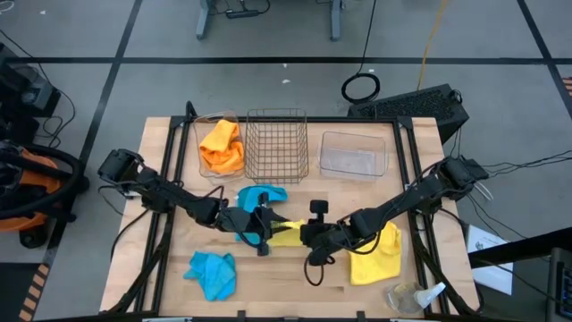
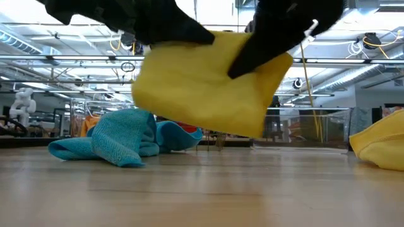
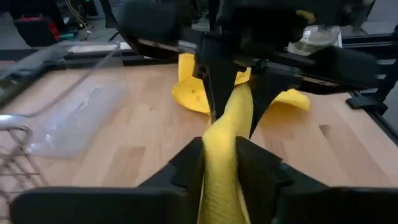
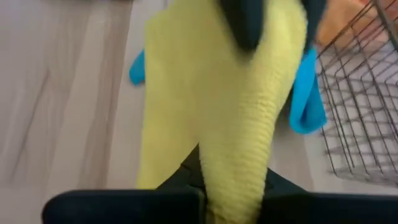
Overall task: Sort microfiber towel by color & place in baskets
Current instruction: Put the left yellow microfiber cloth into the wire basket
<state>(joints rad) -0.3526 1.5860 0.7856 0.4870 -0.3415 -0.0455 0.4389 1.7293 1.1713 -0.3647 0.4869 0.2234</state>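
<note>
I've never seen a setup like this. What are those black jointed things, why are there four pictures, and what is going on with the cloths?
The black jointed things are two robot arms at a wooden table, each ending in a two-finger gripper. One picture looks straight down from above, one looks level across the tabletop, and two come from cameras on the arms' wrists.

Mid-table, the left gripper and the right gripper both pinch one yellow towel, lifted off the wood and stretched between them.

On the table lie two blue towels, one behind the grippers and one near the front edge, and a second yellow towel on the right.

Along the back stand three containers: a clear tub holding an orange towel, a wire basket and another clear tub.
</note>
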